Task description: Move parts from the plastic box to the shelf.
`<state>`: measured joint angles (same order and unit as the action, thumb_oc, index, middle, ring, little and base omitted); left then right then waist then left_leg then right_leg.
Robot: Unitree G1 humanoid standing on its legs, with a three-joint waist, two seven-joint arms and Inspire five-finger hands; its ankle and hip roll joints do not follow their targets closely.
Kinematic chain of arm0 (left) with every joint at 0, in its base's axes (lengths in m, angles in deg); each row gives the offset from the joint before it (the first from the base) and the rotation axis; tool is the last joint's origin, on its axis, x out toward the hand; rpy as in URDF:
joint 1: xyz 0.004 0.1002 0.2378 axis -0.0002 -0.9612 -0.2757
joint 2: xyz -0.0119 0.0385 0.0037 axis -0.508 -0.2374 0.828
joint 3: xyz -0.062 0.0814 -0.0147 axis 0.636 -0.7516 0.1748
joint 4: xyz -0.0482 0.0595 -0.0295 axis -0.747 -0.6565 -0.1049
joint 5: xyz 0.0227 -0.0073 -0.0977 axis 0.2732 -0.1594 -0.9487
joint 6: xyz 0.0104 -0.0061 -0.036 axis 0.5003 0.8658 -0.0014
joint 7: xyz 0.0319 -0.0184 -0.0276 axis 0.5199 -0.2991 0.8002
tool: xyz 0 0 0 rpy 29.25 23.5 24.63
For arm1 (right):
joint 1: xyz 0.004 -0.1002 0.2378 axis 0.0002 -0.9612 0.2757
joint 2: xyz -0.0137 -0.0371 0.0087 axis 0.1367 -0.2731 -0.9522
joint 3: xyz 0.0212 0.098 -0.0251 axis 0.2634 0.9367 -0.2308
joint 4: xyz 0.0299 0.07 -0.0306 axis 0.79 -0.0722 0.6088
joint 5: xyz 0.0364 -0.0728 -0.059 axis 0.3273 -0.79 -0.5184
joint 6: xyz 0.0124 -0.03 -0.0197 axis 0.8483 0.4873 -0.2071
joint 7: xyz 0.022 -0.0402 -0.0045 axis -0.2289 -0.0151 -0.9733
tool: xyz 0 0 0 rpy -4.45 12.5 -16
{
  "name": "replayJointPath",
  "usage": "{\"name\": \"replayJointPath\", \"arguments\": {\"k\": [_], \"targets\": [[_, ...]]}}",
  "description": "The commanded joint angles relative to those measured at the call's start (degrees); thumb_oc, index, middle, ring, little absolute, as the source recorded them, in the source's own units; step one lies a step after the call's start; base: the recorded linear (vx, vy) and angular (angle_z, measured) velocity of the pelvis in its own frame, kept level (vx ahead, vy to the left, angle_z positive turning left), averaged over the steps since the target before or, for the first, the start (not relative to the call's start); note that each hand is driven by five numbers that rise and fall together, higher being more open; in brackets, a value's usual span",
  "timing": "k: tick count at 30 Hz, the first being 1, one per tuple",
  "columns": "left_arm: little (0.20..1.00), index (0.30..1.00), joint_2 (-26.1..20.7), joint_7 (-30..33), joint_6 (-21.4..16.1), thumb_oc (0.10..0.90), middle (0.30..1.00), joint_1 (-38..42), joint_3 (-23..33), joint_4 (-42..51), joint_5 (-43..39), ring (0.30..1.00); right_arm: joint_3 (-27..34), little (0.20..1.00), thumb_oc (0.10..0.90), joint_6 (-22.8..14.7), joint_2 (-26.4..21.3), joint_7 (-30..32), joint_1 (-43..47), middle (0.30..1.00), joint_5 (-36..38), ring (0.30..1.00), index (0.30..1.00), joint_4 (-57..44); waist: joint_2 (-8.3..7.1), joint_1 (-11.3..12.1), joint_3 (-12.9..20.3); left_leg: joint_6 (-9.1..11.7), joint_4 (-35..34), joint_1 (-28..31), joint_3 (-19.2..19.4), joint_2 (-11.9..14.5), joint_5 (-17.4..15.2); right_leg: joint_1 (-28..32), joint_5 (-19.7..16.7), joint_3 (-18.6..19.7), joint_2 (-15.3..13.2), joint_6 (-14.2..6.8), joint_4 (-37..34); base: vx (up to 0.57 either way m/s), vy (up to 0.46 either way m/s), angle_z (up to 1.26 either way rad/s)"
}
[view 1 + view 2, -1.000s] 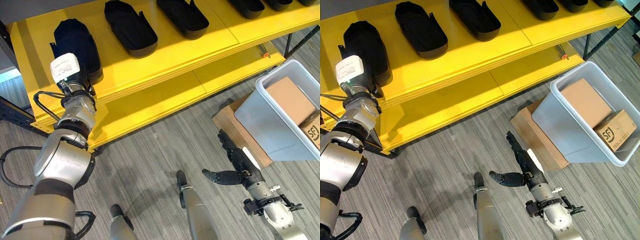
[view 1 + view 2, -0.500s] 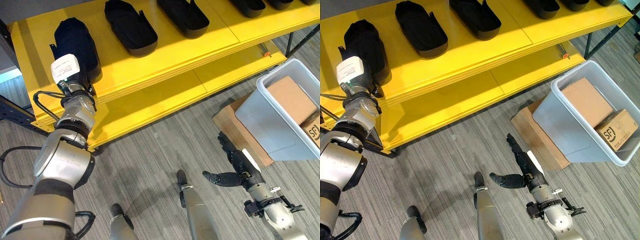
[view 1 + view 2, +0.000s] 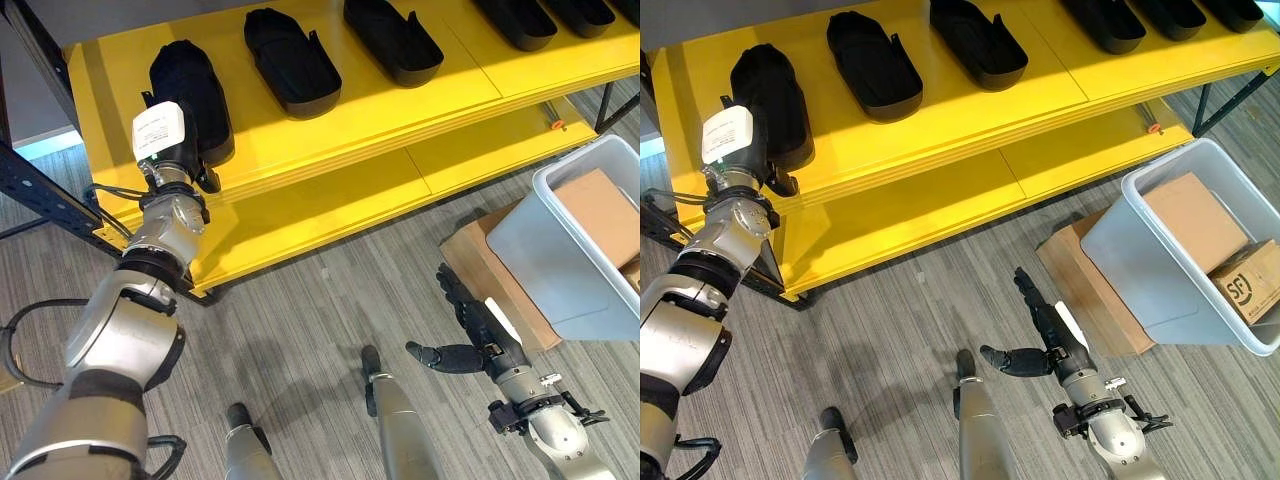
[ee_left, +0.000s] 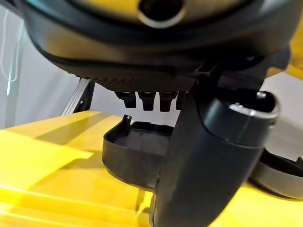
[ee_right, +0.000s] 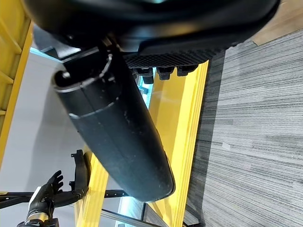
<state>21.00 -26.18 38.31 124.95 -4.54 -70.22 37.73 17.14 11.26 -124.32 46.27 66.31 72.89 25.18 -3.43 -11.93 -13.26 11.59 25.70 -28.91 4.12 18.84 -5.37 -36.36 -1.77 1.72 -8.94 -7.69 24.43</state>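
Part (image 3: 190, 95) unmoved under left hand (image 4: 208, 156).

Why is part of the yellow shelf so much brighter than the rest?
In the left eye view, light falls in a bright band across the yellow shelf beside the black parts; in the left wrist view, the left hand looms close and blocks much of the shelf.

A floor of grey wood-grain planks (image 3: 300, 310) runs under a long, low rack with bright yellow boards (image 3: 330, 200) on a dark metal frame (image 3: 45, 190). Light falls in a brighter band across the upper board. A brown cardboard (image 3: 1090, 290) box stands on the floor. A pale grey wall (image 4: 42, 61) stands behind.
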Motion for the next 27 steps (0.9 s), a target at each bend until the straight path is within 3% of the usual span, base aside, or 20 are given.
{"name": "replayJointPath", "arguments": {"k": [1,11,19,27], "targets": [[1.0,1.0,-5.1,5.7,-3.0,0.9,1.0,3.9,2.4,5.1,-0.7,1.0,6.3,1.0,0.9,-4.8,-1.5,1.6,1.2,1.0,-0.8,1.0,1.0,-5.4,0.8,-0.3,1.7,-3.0,-2.7,-2.0,-0.7,0.1,5.3,3.3,-0.5,-0.4,-0.8,-1.1,0.2,0.0,0.0,0.0],[1.0,1.0,-8.2,6.3,-3.6,0.9,1.0,-1.6,6.4,18.5,0.7,1.0,7.7,1.0,0.9,-4.3,-0.7,2.2,0.5,1.0,-2.0,1.0,1.0,-5.0,1.07,0.6,1.6,-3.2,-2.9,-0.9,-0.9,-0.1,5.1,4.8,0.1,-0.8,-1.1,-1.0,0.3,0.0,0.0,0.03],[1.0,1.0,-10.6,6.1,-5.6,0.9,1.0,-18.2,18.0,40.1,2.6,1.0,9.4,1.0,0.9,-3.4,1.1,2.2,0.9,1.0,-2.5,1.0,1.0,-3.9,1.29,2.6,1.1,-3.4,-3.4,0.9,-1.3,-0.5,4.9,7.2,0.8,-1.5,-1.3,-0.7,0.2,0.0,0.006,0.04],[1.0,1.0,-6.9,5.3,-8.9,0.9,1.0,-35.0,24.3,54.6,5.6,1.0,8.8,1.0,0.9,-3.0,2.5,3.3,3.4,1.0,-2.8,1.0,1.0,-2.0,1.38,4.3,0.0,-3.5,-4.0,4.5,-1.3,-0.7,4.6,11.1,1.9,-1.6,-1.9,-0.3,0.5,0.01,0.002,0.05]]}}
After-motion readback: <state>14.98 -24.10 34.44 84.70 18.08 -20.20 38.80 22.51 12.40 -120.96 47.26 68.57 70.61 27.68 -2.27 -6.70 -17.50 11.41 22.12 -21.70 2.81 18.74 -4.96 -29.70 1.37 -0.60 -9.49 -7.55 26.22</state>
